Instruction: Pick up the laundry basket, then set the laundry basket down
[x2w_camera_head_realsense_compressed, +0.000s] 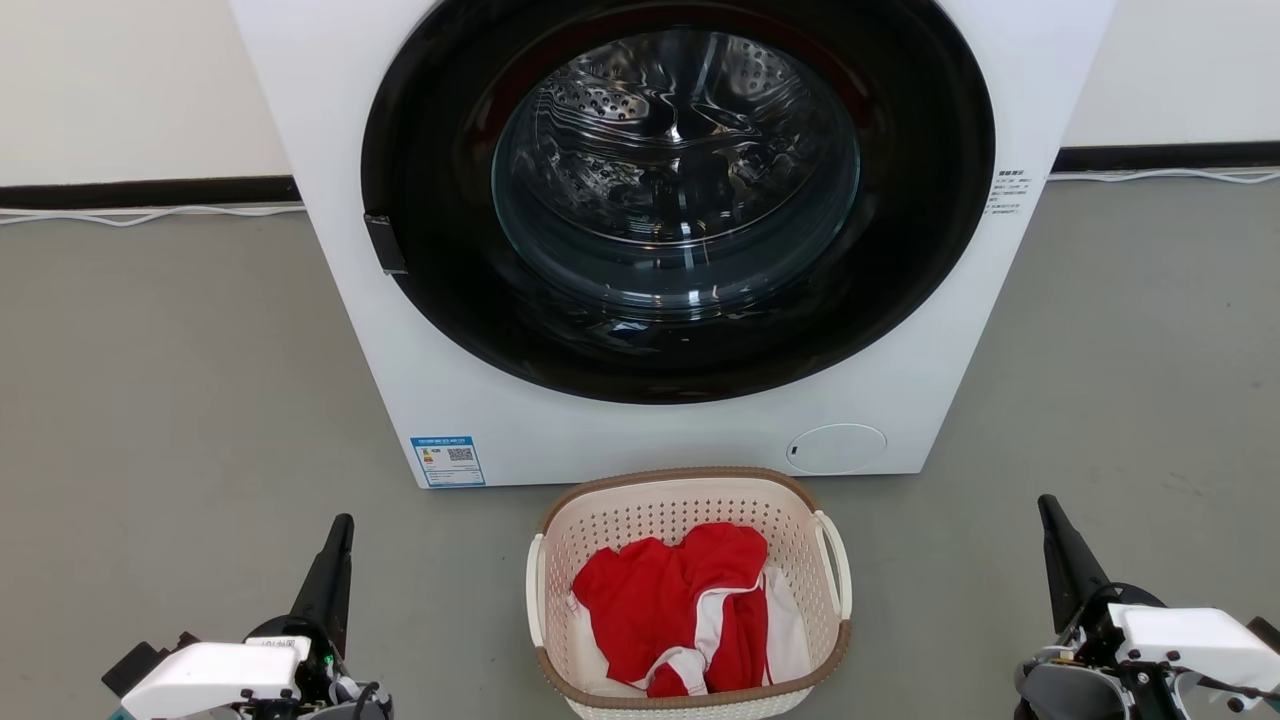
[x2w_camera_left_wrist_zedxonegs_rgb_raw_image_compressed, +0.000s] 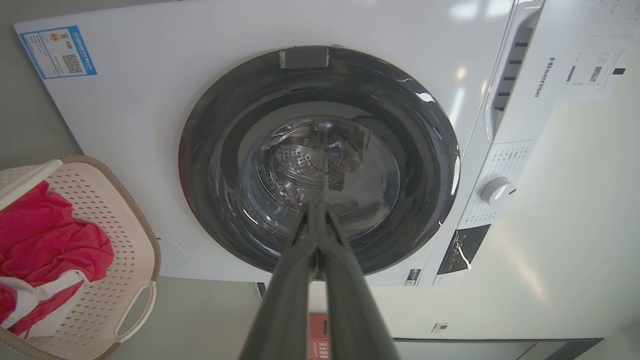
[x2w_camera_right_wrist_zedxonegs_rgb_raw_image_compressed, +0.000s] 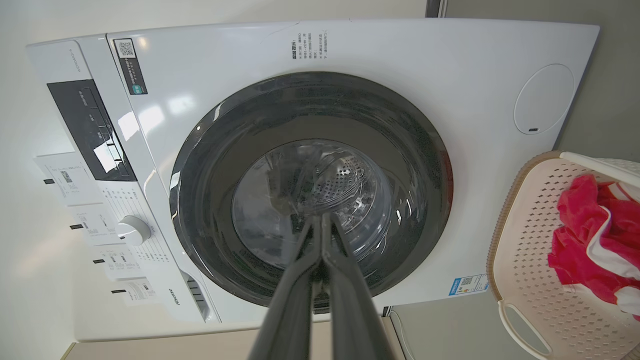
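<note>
Left jaws, lower left of head view: fingers (x2w_camera_head_realsense_compressed: 328, 575) pressed together, empty. Right jaws, lower right: fingers (x2w_camera_head_realsense_compressed: 1068, 560) likewise closed, empty. Laundry basket (x2w_camera_head_realsense_compressed: 640, 515) stands upright on floor (x2w_camera_head_realsense_compressed: 180, 400) between them, well apart from both, near washing machine (x2w_camera_head_realsense_compressed: 650, 440). Loop handles (x2w_camera_head_realsense_compressed: 838, 565) face left and right; long axis cannot be told. Red-and-white garment (x2w_camera_head_realsense_compressed: 660, 600) inside.

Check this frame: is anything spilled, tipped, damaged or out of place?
Nothing stands out. The laundry basket sits upright on the floor before the washing machine, the red-and-white clothes all inside it. The left gripper and right gripper flank it, both shut, touching nothing.
</note>
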